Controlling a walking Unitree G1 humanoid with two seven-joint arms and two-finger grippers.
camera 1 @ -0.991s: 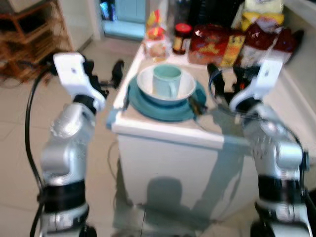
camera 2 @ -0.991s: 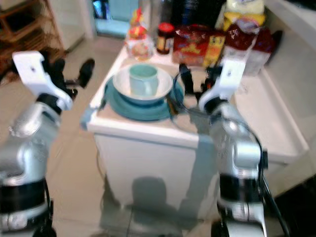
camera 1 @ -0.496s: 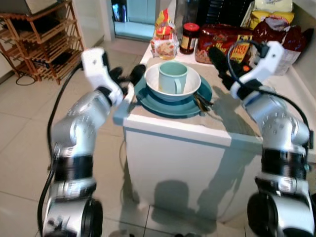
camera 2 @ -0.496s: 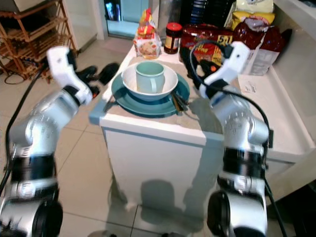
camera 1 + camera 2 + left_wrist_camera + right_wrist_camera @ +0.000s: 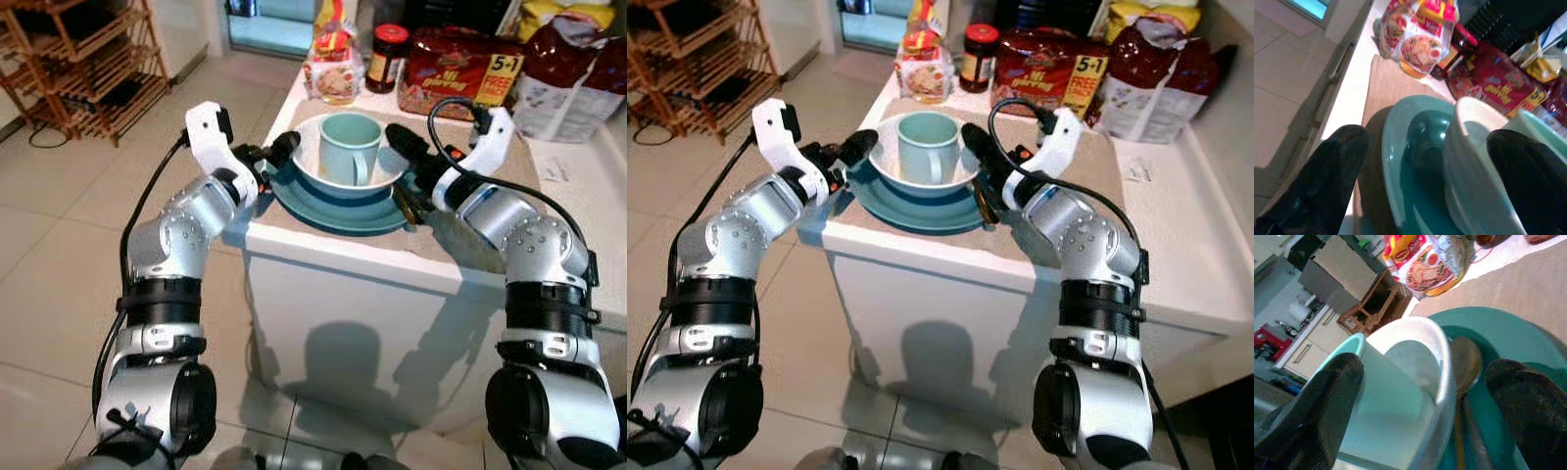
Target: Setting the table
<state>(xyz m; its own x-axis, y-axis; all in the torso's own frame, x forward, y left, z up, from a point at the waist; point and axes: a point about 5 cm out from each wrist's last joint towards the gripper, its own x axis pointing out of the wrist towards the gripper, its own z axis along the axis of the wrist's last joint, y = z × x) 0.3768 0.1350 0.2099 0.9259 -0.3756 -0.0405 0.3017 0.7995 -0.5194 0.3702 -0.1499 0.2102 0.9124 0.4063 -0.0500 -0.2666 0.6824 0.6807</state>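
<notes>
Left pincer: fingers apart, at the near-left edge of the plate, above its rim, not yet closed on anything. Right pincer: fingers also apart, at the opposite side of the same stack, one finger up beside the bowl.

We note the dishes between the two pincers are one pile: mug standing in the bowl, bowl on the plate, plate on a tan mat on the counter. In the right wrist view a spoon lies on the plate just beside the bowl, along with what looks like a second utensil.

Beyond the pincers, at the back of the counter: a jar and several food bags.

Judgement: we are early. The pile is unlifted and unsorted; gripping, carrying and laying out each piece all remain.
</notes>
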